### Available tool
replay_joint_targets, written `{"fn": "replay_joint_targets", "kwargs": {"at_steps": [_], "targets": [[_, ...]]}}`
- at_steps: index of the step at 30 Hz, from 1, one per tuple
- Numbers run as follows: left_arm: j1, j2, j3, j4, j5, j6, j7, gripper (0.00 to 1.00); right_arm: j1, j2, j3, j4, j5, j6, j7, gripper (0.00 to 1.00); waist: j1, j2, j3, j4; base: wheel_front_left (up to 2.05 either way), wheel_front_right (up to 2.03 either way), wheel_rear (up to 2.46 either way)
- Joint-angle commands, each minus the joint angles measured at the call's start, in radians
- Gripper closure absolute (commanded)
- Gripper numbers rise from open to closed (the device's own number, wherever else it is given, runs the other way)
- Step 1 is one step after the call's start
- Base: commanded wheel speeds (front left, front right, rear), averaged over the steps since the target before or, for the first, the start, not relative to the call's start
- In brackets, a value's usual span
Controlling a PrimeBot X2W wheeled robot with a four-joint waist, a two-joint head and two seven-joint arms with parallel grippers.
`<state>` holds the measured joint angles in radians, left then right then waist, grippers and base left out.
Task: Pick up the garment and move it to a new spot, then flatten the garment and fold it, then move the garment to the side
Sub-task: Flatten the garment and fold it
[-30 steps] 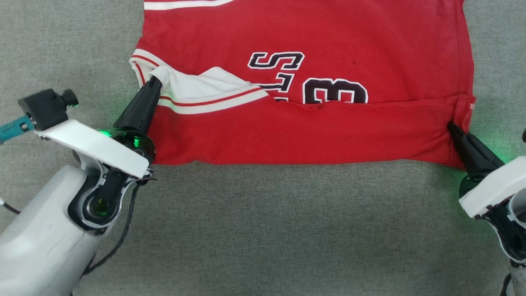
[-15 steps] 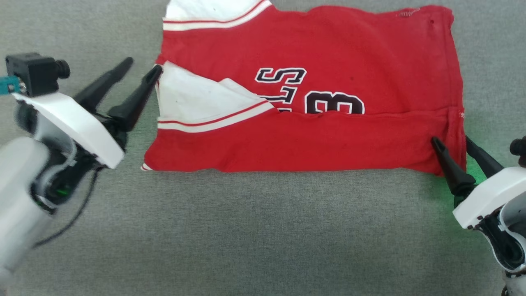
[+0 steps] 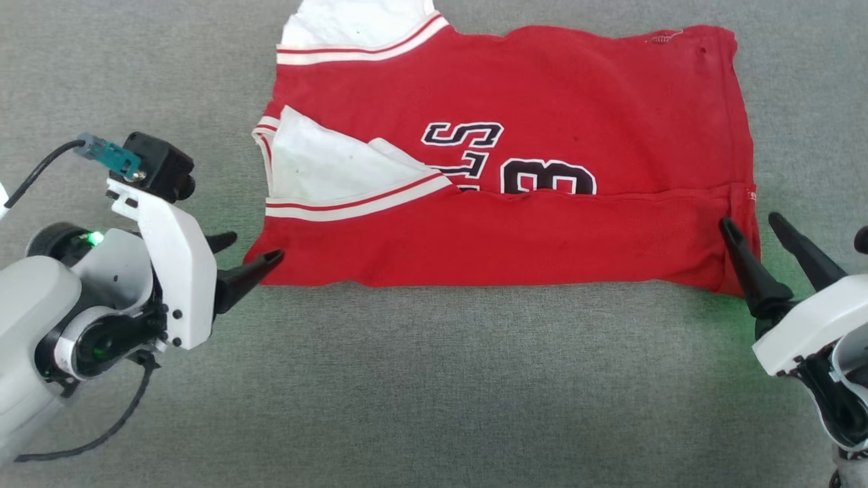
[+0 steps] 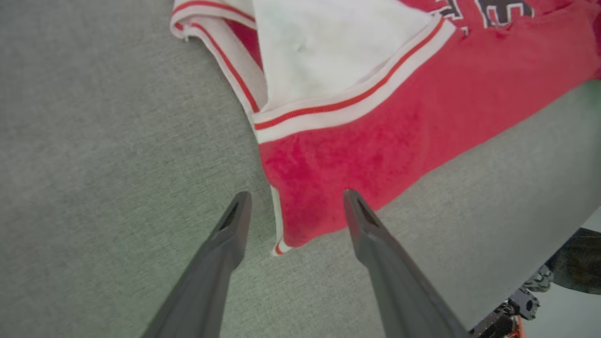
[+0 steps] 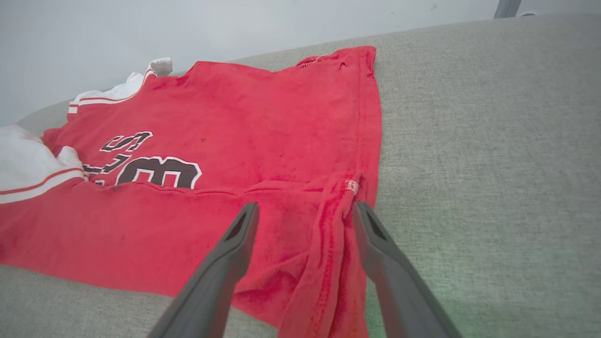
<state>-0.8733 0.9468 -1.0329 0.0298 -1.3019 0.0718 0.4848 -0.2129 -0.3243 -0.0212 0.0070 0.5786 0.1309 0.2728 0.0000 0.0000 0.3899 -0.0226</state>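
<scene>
Shirt (image 3: pixel 542 88) flat on grey worktop (image 3: pixel 434 379), centre-far in head view. Long axis left–right; white sleeves with striped trim at left end, hem at right. Near edge folded up over print. Print: black, white-outlined "S" plus digit, 3 or 8; lower parts hidden under fold. Left end effector (image 3: pixel 254 247) released, fingers spread astride near-left corner. Right end effector (image 3: pixel 748 219) released, fingers astride near-right corner seam. Right wrist view adds small white tag (image 5: pixel 351 186) on seam, pale wall (image 5: pixel 235 28) behind worktop.

Bright red garment (image 3: pixel 542 88) with white sleeve ends, red-and-white striped trim, black white-outlined lettering, on grey surface (image 3: pixel 434 393).
</scene>
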Motion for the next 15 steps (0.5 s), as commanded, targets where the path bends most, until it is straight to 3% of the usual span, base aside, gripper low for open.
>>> {"fn": "replay_joint_targets", "kwargs": {"at_steps": [1,4,11,12,13,15], "targets": [[0.015,-0.021,0.003,0.005,-0.034,-0.003,0.013,0.00,-0.008,0.003,-0.002,-0.008,-0.005,0.000,0.004,0.00,0.0000,0.0000,0.011,-0.007,0.00,0.00,0.00],[0.003,-0.018,0.001,0.047,-0.057,-0.017,0.050,0.00,-0.026,0.013,-0.014,-0.025,-0.018,0.000,0.000,0.00,0.0000,0.0000,0.033,-0.016,0.00,0.00,0.00],[0.006,-0.083,-0.012,0.148,-0.115,-0.062,0.090,0.00,-0.054,0.028,-0.022,-0.047,-0.035,0.000,0.012,0.00,0.0000,0.0000,0.071,-0.035,0.00,0.00,0.00],[0.007,-0.091,-0.015,0.157,-0.118,-0.067,0.096,0.11,-0.056,0.029,-0.024,-0.048,-0.037,0.000,0.015,0.00,0.0000,0.0000,0.074,-0.036,0.00,0.00,0.00],[0.007,-0.091,-0.015,0.157,-0.118,-0.067,0.096,0.11,-0.056,0.029,-0.024,-0.048,-0.037,0.000,0.015,0.00,0.0000,0.0000,0.074,-0.036,0.00,0.00,0.00],[0.009,-0.103,-0.025,0.174,-0.112,-0.077,0.103,0.66,-0.055,0.028,-0.026,-0.051,-0.039,0.000,0.019,0.00,0.0000,0.0000,0.077,-0.038,0.00,0.00,0.00]]}}
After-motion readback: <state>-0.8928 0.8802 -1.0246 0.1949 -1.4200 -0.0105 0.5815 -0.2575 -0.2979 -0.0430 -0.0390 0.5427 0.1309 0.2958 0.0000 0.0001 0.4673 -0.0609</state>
